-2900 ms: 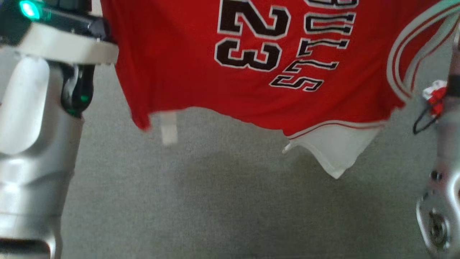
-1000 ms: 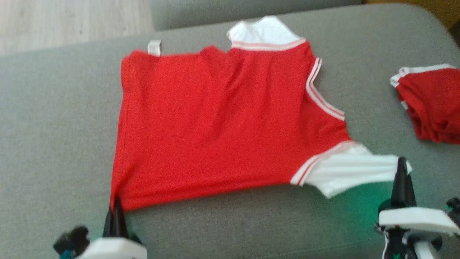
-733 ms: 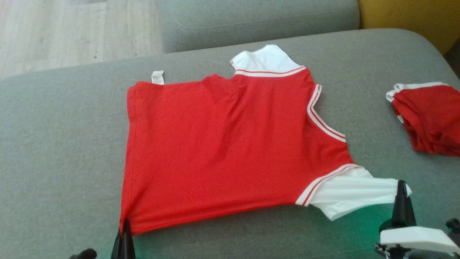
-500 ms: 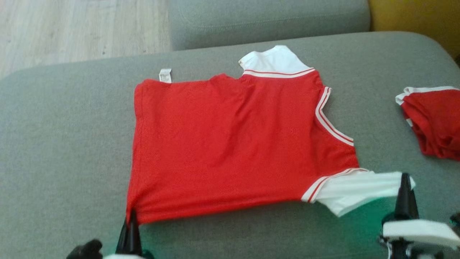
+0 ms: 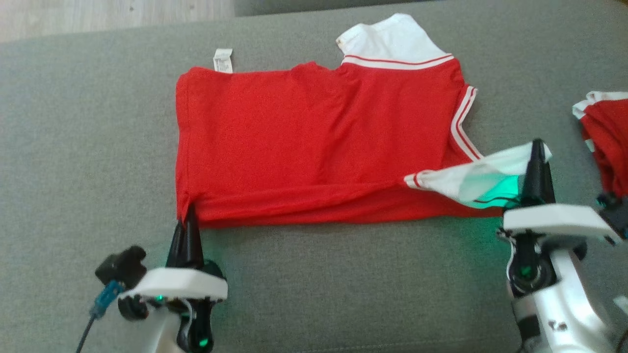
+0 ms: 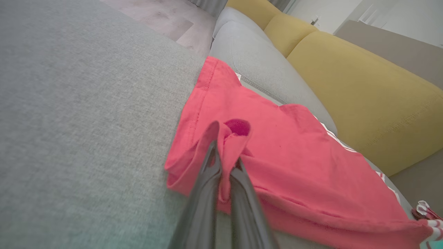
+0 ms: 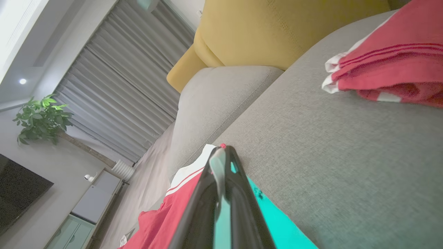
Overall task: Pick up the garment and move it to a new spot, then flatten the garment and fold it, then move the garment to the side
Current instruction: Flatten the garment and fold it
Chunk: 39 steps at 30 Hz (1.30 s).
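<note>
two corners of garment [image 5: 314, 132] clamped by left gripper [image 5: 188, 218] and right gripper [image 5: 538, 149]; near edge since lifted inward, fold begun.

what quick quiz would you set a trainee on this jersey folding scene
1. True or false: the left pincer is shut on the red jersey's near hem corner.
2. What does the right pincer grip? A) the white sleeve B) the care label C) nothing
3. Fill in: in the head view, the second red garment lies to the jersey's ____.

Key: 1 true; 2 A; 3 right
</note>
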Motion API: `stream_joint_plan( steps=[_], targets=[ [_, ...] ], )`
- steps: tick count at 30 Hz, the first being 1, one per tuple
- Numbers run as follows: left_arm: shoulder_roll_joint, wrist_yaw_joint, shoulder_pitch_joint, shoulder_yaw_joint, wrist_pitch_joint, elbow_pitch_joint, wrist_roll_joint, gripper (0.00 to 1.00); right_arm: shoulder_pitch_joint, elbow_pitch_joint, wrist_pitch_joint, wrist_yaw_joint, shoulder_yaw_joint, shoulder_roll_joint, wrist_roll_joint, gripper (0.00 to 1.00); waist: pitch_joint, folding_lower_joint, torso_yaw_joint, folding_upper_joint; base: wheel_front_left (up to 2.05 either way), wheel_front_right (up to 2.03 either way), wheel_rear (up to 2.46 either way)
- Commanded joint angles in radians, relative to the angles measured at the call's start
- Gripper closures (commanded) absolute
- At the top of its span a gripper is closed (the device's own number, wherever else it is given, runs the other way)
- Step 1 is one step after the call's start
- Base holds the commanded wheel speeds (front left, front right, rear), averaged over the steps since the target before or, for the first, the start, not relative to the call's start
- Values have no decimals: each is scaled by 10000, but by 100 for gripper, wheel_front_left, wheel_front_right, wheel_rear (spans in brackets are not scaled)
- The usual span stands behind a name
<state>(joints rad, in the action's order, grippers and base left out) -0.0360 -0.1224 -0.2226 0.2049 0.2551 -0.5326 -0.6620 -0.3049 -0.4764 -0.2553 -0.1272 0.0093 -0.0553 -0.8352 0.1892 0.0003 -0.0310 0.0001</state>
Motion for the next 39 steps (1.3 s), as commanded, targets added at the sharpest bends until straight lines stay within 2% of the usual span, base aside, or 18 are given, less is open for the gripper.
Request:
stream_joint_plan(
  steps=[1,5,6,7,8,9,10,13,17,19,23,25,29,39],
  targets=[
    [-143,56,-492,-181,66,231,-64,100,-520,205,-64,-35,303,-47,105,100,175,-3,10,-1,0,0,0],
    [-143,227,-1019,-110,66,88,-377,100,-1356,-527,-64,-35,275,-25,452,100,487,-3,47,-1,0,0,0],
    [-143,303,-1147,-119,66,41,-505,96,-1575,-739,-64,-35,270,-18,524,100,547,-3,58,-1,0,0,0],
    [-143,385,-1283,-119,66,8,-601,70,-1800,-947,-64,-35,270,-9,569,100,615,-3,74,-1,0,0,0],
    [-143,507,-1418,-159,66,5,-640,38,-2021,-1160,-64,-35,270,-1,613,99,666,-3,88,-1,0,0,0],
    [-143,650,-1540,-257,66,32,-684,0,-2249,-1293,-64,-35,252,8,657,26,709,-3,102,-1,0,0,0],
    [-143,802,-1647,-380,66,93,-685,0,-2462,-1336,-64,-35,210,15,756,0,745,-3,111,-1,0,0,0],
    [-143,1363,-1790,-747,66,480,94,0,-2831,-1132,-64,-35,55,-10,1886,0,812,-3,142,-1,0,0,0],
    [-143,1994,-1422,-1038,66,1009,1890,0,-2472,-476,-65,-35,-236,-148,4344,0,709,-3,196,-1,0,0,0],
    [-143,2139,-1047,-1104,66,1118,2717,0,-2043,-225,-65,-35,-253,-155,5432,0,590,-3,204,-1,0,0,0],
    [-143,2195,-245,-1106,66,1127,4163,0,-1013,26,-65,-35,-480,-81,6669,0,252,-3,201,-1,0,0,0],
    [-143,2178,182,-1131,66,1122,4659,0,-477,92,-65,-35,-581,-44,6963,0,52,-3,194,-1,0,0,0],
    [-143,2176,810,-1219,66,1149,4966,0,247,72,-65,-35,-746,6,7029,0,-294,-3,165,-1,0,0,0],
    [-143,2251,2189,-1192,66,1609,5027,0,1682,12,-65,-35,-747,48,6720,0,-1056,-3,155,-1,0,0,0]
  ],
)
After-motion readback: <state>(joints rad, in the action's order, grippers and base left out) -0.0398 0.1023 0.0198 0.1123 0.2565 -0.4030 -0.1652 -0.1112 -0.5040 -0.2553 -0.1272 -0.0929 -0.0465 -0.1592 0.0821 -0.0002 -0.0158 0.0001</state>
